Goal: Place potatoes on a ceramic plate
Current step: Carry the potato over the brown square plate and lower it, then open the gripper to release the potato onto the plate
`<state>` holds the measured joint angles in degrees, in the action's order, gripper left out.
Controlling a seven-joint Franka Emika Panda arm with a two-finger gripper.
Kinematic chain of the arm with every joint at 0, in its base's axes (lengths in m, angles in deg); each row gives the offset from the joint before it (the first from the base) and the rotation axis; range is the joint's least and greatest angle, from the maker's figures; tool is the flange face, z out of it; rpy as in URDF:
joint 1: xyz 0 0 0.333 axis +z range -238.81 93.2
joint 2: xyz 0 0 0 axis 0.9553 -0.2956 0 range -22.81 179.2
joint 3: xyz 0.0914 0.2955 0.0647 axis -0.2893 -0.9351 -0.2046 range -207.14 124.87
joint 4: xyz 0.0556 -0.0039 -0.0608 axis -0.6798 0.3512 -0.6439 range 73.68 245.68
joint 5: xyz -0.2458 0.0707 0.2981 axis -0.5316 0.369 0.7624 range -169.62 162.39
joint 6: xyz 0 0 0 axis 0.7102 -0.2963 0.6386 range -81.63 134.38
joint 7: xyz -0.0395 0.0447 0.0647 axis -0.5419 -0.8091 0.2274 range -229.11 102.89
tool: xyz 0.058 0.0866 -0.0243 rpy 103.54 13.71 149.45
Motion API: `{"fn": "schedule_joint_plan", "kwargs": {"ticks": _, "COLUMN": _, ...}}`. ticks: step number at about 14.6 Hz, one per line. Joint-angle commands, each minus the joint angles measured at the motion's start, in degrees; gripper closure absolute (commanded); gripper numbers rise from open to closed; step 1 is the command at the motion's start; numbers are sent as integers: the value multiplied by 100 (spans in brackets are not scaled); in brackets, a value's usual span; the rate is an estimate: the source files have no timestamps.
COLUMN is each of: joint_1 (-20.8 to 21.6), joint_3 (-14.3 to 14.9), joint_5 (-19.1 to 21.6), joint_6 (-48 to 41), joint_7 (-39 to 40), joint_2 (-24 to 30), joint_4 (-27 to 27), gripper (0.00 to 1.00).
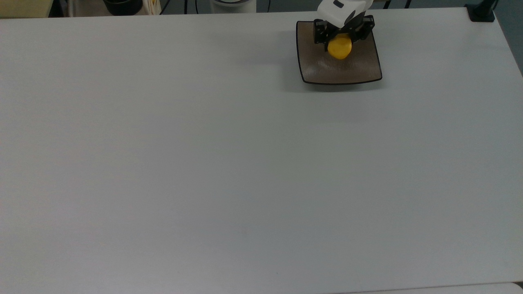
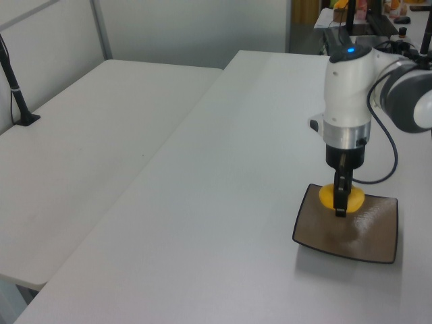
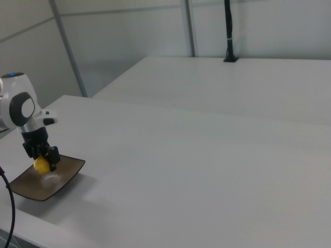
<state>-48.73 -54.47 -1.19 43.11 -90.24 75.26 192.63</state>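
Plain white tabletop (image 1: 204, 163); at the top view's far edge, end effector (image 1: 342, 40) pinched shut on the yellow potato (image 1: 339, 48), low over the ceramic plate (image 1: 359, 69); carry looks done, release and retreat left, contact with glaze unclear.

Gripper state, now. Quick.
Gripper: shut on the potato, holding it over the ceramic plate; whether the potato touches the plate cannot be told.
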Motion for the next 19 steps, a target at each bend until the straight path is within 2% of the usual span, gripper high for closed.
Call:
{"fn": "schedule_joint_plan", "kwargs": {"ticks": 1, "joint_1": 44, "joint_3": -90, "joint_5": -14, "joint_6": 405, "joint_7": -178, "joint_2": -119, "joint_4": 229, "gripper": 75}}
{"fn": "schedule_joint_plan", "kwargs": {"ticks": 3, "joint_1": 35, "joint_3": -81, "joint_5": -14, "joint_6": 415, "joint_7": -178, "joint_2": -128, "joint_4": 221, "gripper": 34}}
{"fn": "schedule_joint_plan", "kwargs": {"ticks": 4, "joint_1": 35, "joint_3": -81, "joint_5": -14, "joint_6": 397, "joint_7": -187, "joint_2": -120, "joint_4": 212, "gripper": 8}}
{"fn": "schedule_joint_plan", "kwargs": {"ticks": 5, "joint_1": 35, "joint_3": -81, "joint_5": -22, "joint_6": 388, "joint_7": -300, "joint_2": -120, "joint_4": 194, "gripper": 0}}
{"fn": "schedule_joint_plan", "kwargs": {"ticks": 9, "joint_1": -8, "joint_3": -82, "joint_5": -444, "joint_6": 144, "joint_7": -583, "joint_2": -14, "joint_4": 2, "gripper": 0}}
{"fn": "schedule_joint_plan", "kwargs": {"ticks": 13, "joint_1": -386, "joint_3": 23, "joint_5": -444, "joint_6": -603, "joint_7": -591, "joint_2": 275, "joint_4": -560, "gripper": 0}}
{"fn": "schedule_joint_plan", "kwargs": {"ticks": 15, "joint_1": -536, "joint_3": 287, "joint_5": -444, "joint_6": -1218, "joint_7": -591, "joint_2": 425, "joint_4": -964, "gripper": 0}}
{"fn": "schedule_joint_plan", "kwargs": {"ticks": 19, "joint_1": -615, "joint_3": 989, "joint_5": -444, "joint_6": -2211, "joint_7": -548, "joint_2": 556, "joint_4": -1957, "gripper": 0}}
